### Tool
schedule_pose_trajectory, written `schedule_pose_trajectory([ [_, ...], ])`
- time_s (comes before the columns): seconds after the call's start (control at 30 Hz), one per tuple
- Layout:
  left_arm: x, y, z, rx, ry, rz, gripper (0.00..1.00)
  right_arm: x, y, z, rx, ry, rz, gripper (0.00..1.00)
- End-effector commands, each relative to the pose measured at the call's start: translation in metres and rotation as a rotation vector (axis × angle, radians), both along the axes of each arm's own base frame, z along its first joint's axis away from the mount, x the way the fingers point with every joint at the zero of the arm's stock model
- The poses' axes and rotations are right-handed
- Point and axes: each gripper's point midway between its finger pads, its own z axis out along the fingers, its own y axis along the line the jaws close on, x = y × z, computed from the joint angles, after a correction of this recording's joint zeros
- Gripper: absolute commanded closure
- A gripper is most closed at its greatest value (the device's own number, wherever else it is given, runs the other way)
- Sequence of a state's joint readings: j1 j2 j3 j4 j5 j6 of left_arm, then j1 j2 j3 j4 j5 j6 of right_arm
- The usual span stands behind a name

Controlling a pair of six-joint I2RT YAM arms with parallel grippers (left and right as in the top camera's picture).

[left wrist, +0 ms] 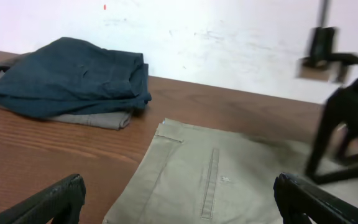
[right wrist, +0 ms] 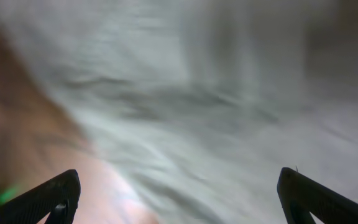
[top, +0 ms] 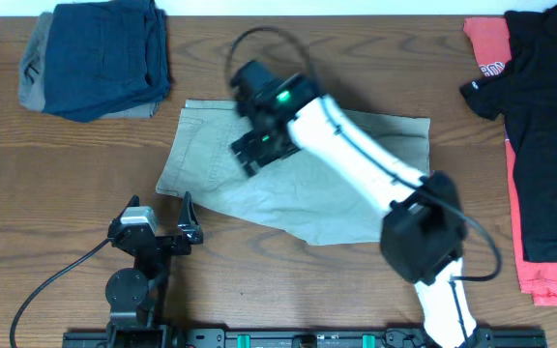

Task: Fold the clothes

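Observation:
The pale khaki shorts [top: 298,184] lie folded flat on the table's middle; their pocket seam shows in the left wrist view [left wrist: 211,180]. My right gripper [top: 249,150] hangs over the shorts' left part, jaws wide open and empty, with blurred khaki cloth [right wrist: 216,112] filling its view. Near the front edge, my left gripper [top: 188,217] stands open just off the shorts' lower left corner, holding nothing; its fingertips [left wrist: 61,199] frame the cloth from the side.
A navy folded garment [top: 104,53] lies on a grey one at the back left, also visible as a navy pile [left wrist: 73,74] in the left wrist view. A black shirt [top: 544,116] on a red shirt [top: 549,275] lies along the right edge.

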State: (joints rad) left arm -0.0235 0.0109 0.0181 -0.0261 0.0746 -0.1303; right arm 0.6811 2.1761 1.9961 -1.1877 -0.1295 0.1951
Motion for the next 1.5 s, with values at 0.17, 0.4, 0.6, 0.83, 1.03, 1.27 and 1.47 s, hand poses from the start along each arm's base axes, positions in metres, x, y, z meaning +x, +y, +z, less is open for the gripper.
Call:
schedule_pose_trajectory([
  [0.17,-0.001,-0.002,-0.015,0.006,0.047,-0.011,0.02,0.051,-0.181,0.019,-0.277,-0.004,-0.52,0.01],
  [0.4,-0.001,-0.002,-0.015,0.006,0.047,-0.011,0.02,0.064,-0.271,0.018,-0.295,0.048,-0.72,0.01],
  [0.6,-0.001,-0.002,-0.015,0.006,0.047,-0.011,0.02,0.064,-0.311,0.015,-0.302,0.068,-0.78,0.01],
  [0.83,-0.001,-0.002,-0.015,0.006,0.046,-0.011,0.02,0.06,-0.327,-0.013,-0.312,0.097,-0.749,0.09],
  [1.03,-0.001,-0.002,-0.015,0.006,0.047,-0.011,0.02,0.056,-0.327,-0.052,-0.311,0.099,-0.731,0.12],
  [1.27,-0.001,-0.002,-0.015,0.006,0.046,-0.011,0.02,0.062,-0.328,-0.075,-0.288,0.059,-0.741,0.36],
  [1.47,-0.001,-0.002,-0.015,0.006,0.047,-0.011,0.02,0.061,-0.327,-0.084,-0.285,0.053,-0.741,0.37],
])
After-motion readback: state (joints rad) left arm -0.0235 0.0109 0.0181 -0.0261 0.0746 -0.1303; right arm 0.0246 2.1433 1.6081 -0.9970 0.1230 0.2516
